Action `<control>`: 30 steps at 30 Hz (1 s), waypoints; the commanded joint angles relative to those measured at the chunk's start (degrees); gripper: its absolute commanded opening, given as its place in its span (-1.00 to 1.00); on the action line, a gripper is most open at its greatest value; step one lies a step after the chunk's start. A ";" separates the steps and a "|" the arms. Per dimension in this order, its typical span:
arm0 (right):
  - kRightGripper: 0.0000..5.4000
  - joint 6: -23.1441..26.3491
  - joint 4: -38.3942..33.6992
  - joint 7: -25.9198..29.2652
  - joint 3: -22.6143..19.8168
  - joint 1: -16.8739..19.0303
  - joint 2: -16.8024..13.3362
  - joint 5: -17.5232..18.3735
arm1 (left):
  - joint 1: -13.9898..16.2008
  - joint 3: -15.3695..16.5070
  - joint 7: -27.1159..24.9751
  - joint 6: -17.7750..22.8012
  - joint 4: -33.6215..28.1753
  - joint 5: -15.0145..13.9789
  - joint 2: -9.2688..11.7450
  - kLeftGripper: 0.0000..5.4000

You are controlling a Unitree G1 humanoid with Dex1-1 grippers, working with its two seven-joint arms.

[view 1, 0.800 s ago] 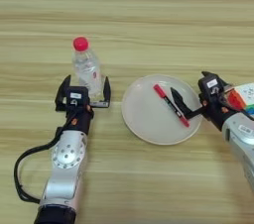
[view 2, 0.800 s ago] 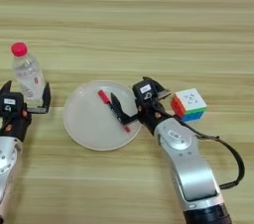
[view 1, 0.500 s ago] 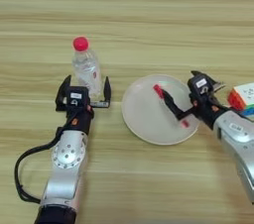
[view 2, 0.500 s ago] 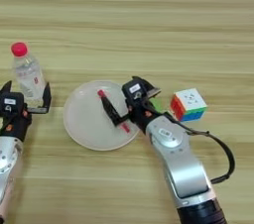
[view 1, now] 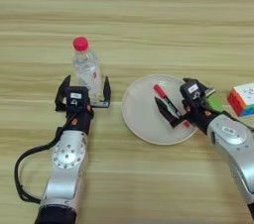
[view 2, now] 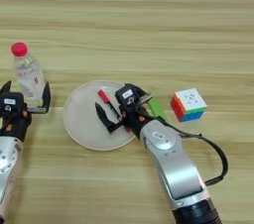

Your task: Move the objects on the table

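Note:
A small clear bottle (view 1: 87, 68) with a red cap stands upright on the table (view 1: 149, 15), left of centre. My left gripper (view 1: 86, 80) is open, with one black finger on each side of the bottle's lower part. A slim red marker (view 1: 167, 103) lies slanted on a round pale plate (view 1: 141, 119). Over the plate's right half, my right gripper (view 1: 182, 96) is open. One of its fingers (view 1: 166, 109) lies just left of the marker and the other is on the marker's right. The multicoloured cube (view 2: 188, 105) sits on the table to the right of the plate.
A flat green piece (view 2: 157, 109) shows beside the right gripper, between the plate and the cube. Black cables loop off both forearms near the front edge. Bare wood-grain table stretches across the far half.
My right gripper has moved slightly left and down over the plate, and its fingers straddle the marker. The left gripper, bottle and cube have stayed put.

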 commanded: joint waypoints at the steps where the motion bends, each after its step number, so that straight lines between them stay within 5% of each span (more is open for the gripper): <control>1: 0.99 1.02 1.27 0.11 0.05 -0.50 0.46 0.17 | 0.48 -0.26 0.29 0.91 -0.82 0.62 -0.03 1.00; 30: 0.99 6.84 6.22 1.61 -0.30 -3.31 2.17 2.15 | 1.05 -0.90 0.79 1.46 -2.20 0.94 -0.36 1.00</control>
